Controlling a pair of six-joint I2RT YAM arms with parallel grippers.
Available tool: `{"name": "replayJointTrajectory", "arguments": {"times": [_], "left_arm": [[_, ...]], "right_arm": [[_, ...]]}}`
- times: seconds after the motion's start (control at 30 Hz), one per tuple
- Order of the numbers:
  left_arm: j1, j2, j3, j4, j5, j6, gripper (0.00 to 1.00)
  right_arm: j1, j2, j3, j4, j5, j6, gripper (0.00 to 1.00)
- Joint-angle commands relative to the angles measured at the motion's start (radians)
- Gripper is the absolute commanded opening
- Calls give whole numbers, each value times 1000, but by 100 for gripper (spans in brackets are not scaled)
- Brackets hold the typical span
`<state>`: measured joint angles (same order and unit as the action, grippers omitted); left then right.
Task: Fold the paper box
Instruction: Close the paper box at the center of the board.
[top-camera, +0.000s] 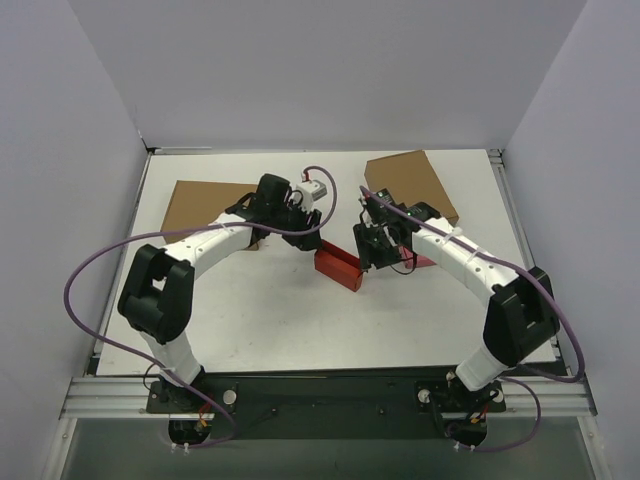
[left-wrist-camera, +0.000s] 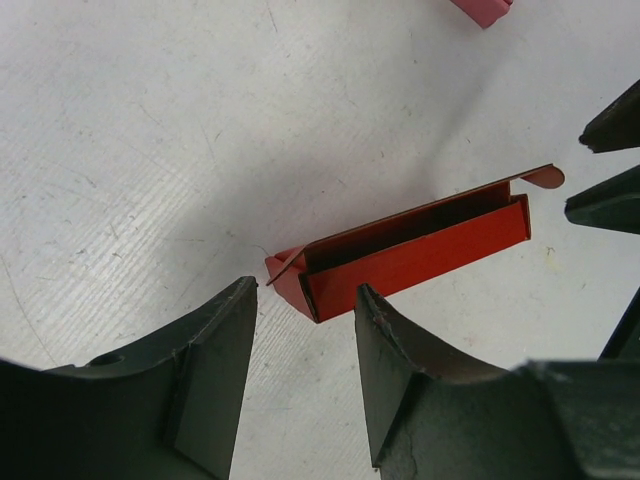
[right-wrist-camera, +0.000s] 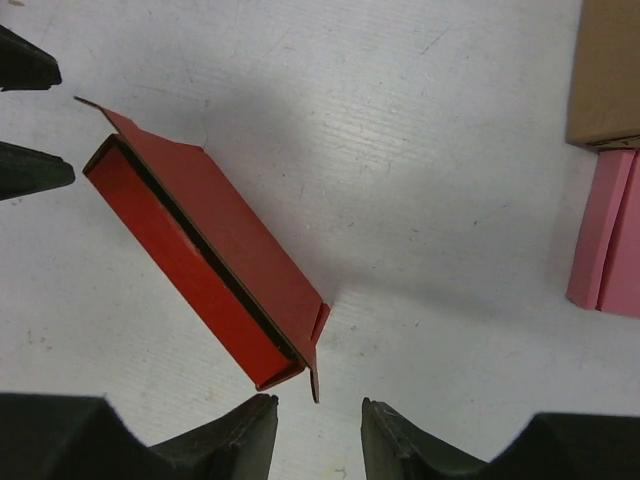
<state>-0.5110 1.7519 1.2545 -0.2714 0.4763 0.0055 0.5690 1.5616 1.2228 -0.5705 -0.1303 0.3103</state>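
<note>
Lying mid-frame on the worktop (top-camera: 300, 320), the box (top-camera: 338, 268) is judged light, flimsy, crushable; end flaps (left-wrist-camera: 540, 177) are best pinched. Both empty, left fingers (left-wrist-camera: 215, 380) are parted wide, right fingers (right-wrist-camera: 235, 440) narrower.

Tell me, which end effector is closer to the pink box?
Right. The right end effector is at the end of the red paper box nearer the pink box; the left end effector is at the red box's opposite end, farther away.

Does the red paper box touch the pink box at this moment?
Apart. In the right wrist view, a wide strip of white table shows between the paper box and the pink box.
</note>
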Motion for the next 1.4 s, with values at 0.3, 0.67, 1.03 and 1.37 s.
{"name": "replayJointTrajectory", "arguments": {"times": [0.3,0.67,1.03,1.37], "left_arm": [[-4,67,117,-6,13,54,53],[-4,87,126,-9,44,65,40],[-4,86,117,-8,56,62,27],[-6,61,95,9,51,37,24]], "right_arm": [[5,80,78,-38,49,-17,35],[6,94,87,-43,52,-14,27],[8,101,90,-49,43,-16,22],[12,97,84,-51,44,-31,28]]}}
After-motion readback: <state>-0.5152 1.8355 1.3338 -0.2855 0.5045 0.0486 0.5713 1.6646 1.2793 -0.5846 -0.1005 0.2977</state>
